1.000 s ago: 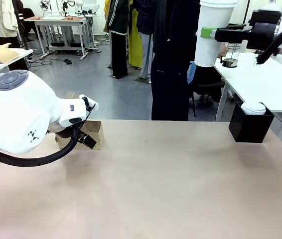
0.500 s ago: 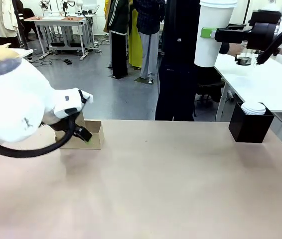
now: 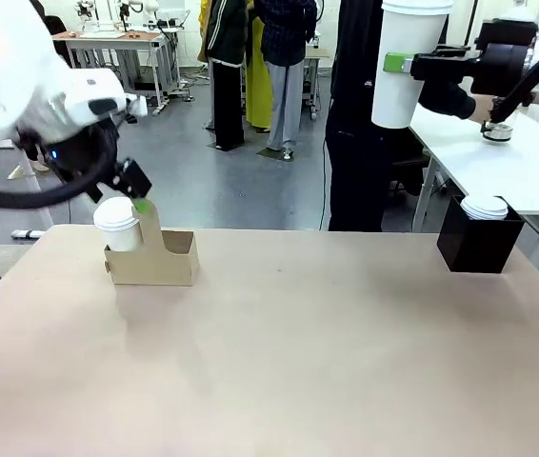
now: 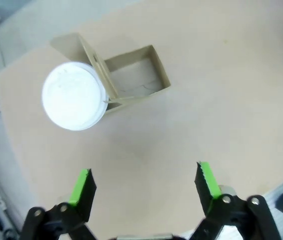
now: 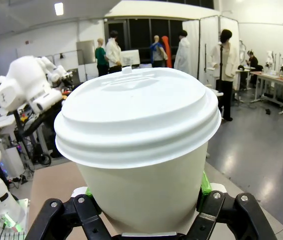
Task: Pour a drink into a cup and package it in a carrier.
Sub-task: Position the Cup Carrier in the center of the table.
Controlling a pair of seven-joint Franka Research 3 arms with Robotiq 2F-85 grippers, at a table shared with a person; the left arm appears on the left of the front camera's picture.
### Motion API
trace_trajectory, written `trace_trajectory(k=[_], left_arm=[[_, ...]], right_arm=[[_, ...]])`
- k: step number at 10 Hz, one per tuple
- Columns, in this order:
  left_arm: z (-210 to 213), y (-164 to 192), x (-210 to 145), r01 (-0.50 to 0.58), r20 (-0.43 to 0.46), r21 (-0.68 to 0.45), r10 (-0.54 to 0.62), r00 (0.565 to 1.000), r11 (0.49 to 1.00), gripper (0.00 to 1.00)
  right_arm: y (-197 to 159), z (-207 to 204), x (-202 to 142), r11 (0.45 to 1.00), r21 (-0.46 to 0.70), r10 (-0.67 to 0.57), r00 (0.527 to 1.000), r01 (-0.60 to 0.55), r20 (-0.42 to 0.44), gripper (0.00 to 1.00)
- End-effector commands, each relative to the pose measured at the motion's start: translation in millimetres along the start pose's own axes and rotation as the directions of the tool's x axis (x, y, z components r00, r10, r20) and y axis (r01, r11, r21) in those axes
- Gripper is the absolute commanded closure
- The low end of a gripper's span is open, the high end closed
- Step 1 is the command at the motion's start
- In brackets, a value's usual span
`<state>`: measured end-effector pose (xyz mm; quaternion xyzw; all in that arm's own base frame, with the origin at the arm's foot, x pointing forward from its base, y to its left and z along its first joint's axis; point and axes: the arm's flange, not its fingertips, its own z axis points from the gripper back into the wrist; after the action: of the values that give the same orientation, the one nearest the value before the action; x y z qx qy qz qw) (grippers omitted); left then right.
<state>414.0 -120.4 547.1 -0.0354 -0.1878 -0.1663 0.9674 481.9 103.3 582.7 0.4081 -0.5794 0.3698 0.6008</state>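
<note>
**Right arm.** Your right gripper [image 3: 405, 64] is clamped on a tall white cup [image 3: 409, 95]. The cup is lidded and upright, high above the far right of the table [image 3: 327, 362]. The lid hides the contents, so you cannot confirm a drink inside.

**Left arm.** Your left gripper [image 4: 144, 175] hangs over the carrier [image 3: 169, 269]. Its jaws are wide apart with nothing between them.

**Carrier.** It stands on the table at the far left. A second lidded cup [image 3: 117, 225] sits in the slot left of the handle panel [image 3: 149, 228]. The open slot [image 3: 180, 248] to the right of the panel is empty.

**Governing relation.**
- From the held cup, the open slot lies well away to the robot's left and well below.
- The slot is on the side of the panel that faces your right arm. In my judgement, an approach from the right need not pass over the panel or the seated cup.
- The held cup's long axis is vertical and the slot opens upward, so no tilt appears to be called for, only travel across and down.

**Risk noted.**
- The left arm is much nearer the carrier but carries nothing, and it occupies the space above it.
- I judge that you should have it stand clear before the right arm descends.
- The black box [image 3: 479, 249] sits below the held cup, to its right, well apart from the carrier and off the line between them
</note>
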Motion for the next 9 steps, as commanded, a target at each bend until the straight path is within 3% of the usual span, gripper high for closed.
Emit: trace_trajectory(k=[1, 5, 9], left_arm=[[0, 7, 42, -0.091, -0.075, 0.019, 0.092, 0.993, 0.996, 0.00], [-23, 0, 104, -0.205, -0.162, 0.066, 0.213, 0.964, 0.977, 0.00], [-63, 24, 115, -0.280, -0.180, 0.129, 0.300, 0.937, 0.951, 0.00]], right_arm=[[1, -1, 3, 1.000, -0.005, -0.003, 1.000, 0.003, 0.015, 0.20], [1, -1, 3, 1.000, -0.005, -0.003, 1.000, 0.003, 0.015, 0.20], [1, -1, 3, 1.000, -0.005, -0.003, 1.000, 0.003, 0.015, 0.20]])
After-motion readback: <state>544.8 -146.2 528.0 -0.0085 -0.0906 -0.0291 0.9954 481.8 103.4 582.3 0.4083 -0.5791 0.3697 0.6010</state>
